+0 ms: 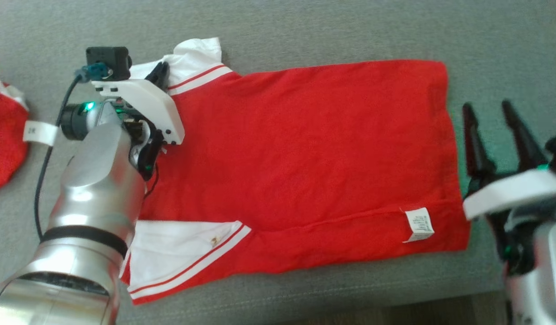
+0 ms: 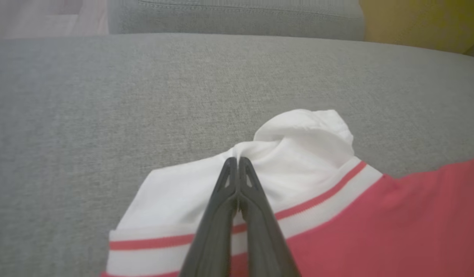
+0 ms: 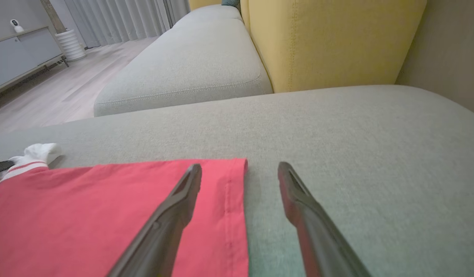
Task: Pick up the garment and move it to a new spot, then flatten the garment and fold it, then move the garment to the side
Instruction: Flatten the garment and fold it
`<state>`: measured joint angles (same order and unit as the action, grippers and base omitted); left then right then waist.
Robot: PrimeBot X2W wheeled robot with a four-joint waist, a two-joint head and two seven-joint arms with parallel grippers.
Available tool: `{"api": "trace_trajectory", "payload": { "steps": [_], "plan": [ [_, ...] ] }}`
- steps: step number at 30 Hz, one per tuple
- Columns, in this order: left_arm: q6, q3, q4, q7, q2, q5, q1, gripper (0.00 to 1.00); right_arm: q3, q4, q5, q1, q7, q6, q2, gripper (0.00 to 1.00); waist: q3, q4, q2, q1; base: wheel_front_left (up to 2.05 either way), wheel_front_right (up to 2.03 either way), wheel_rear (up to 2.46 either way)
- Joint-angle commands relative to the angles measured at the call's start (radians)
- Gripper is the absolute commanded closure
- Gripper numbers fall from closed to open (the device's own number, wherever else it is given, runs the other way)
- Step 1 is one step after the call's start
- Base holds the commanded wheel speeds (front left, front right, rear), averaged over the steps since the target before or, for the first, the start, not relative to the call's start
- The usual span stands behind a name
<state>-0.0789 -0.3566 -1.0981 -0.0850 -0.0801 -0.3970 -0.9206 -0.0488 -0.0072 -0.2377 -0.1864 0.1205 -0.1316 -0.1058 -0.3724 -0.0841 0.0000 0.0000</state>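
The red shirt lies spread flat on the grey sofa cushion, its 2 white sleeves toward my left. My left fingers are pressed together on the far sleeve, apparently pinching a small fold, though the tips hide the contact. My right fingers stand wide apart by the hem, holding nothing.

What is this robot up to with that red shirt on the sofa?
A two-armed robot is working on a red shirt that lies spread mostly flat on a grey sofa. Its left gripper is shut, pinching the far white sleeve. Its right gripper is open and empty, poised over the hem at the shirt's other end.
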Motion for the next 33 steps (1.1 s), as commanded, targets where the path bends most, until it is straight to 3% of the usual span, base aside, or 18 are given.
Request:
{"api": "trace_trajectory", "payload": {
  "steps": [1,10,19,21,22,23,33],
  "plan": [
    [0.004,0.014,0.026,-0.013,-0.025,0.006,-0.028,1.00,0.014,-0.026,-0.005,-0.033,0.002,0.001,-0.018,0.00,-0.002,0.009,0.0000,0.0000,0.00,0.00,0.00],
    [-0.008,-0.010,0.060,-0.107,0.000,0.003,-0.050,1.00,0.021,0.222,-0.054,-0.249,0.035,0.001,-0.098,0.00,-0.027,0.069,0.0000,0.0000,0.00,0.00,0.00],
    [-0.019,-0.038,0.091,-0.147,0.014,-0.002,-0.058,1.00,0.078,0.479,-0.096,-0.373,0.108,0.001,-0.128,0.00,-0.048,0.097,0.0000,0.0000,0.00,0.00,0.00],
    [-0.020,-0.041,0.095,-0.152,0.016,-0.003,-0.056,1.00,0.087,0.513,-0.107,-0.384,0.107,0.001,-0.132,0.51,-0.050,0.099,0.0000,0.0000,0.00,0.00,0.00],
    [-0.020,-0.043,0.097,-0.155,0.016,-0.004,-0.054,1.00,0.089,0.526,-0.113,-0.389,0.100,0.001,-0.133,0.69,-0.052,0.100,0.0000,0.0000,0.00,0.00,0.00],
    [-0.021,-0.043,0.099,-0.157,0.016,-0.005,-0.053,1.00,0.092,0.537,-0.118,-0.393,0.094,0.001,-0.134,1.00,-0.053,0.100,0.0000,0.0000,0.00,0.00,0.00],
    [0.003,-0.019,0.212,-0.176,-0.009,0.007,-0.020,1.00,0.115,0.562,-0.162,-0.426,-0.050,0.001,-0.164,1.00,-0.044,0.109,0.0000,0.0000,0.00,0.00,0.00]
  ]
}}
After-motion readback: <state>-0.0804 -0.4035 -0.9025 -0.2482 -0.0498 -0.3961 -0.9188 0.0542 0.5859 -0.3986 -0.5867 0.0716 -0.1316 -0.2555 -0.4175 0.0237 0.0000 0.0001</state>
